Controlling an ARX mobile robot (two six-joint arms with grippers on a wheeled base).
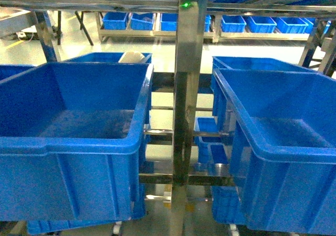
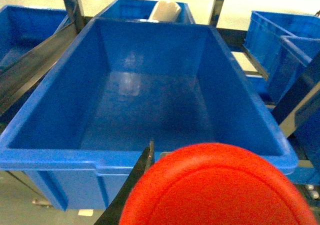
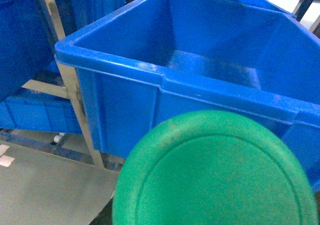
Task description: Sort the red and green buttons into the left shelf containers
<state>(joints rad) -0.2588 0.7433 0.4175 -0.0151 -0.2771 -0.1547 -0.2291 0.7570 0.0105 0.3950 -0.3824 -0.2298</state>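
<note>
The red button (image 2: 215, 190) fills the bottom of the left wrist view, cap toward the camera. My left gripper (image 2: 212, 152) is shut on it, and one black finger (image 2: 142, 172) shows beside the cap. It hangs just before the near rim of a large, deep blue bin (image 2: 65, 155). In the right wrist view the green button (image 3: 215, 172) is held the same way and hides my right gripper's jaws. It hovers in front of another large blue bin (image 3: 165, 77). The head view shows both bins, left (image 1: 73, 144) and right (image 1: 273, 152). Neither gripper appears there.
A steel shelf post (image 1: 186, 89) stands between the two bins. Behind the left bin sits another blue bin holding a white object (image 1: 131, 56). Smaller blue bins (image 1: 247, 23) line a far rack. Slanted shelf rails (image 2: 30, 70) flank the left bin.
</note>
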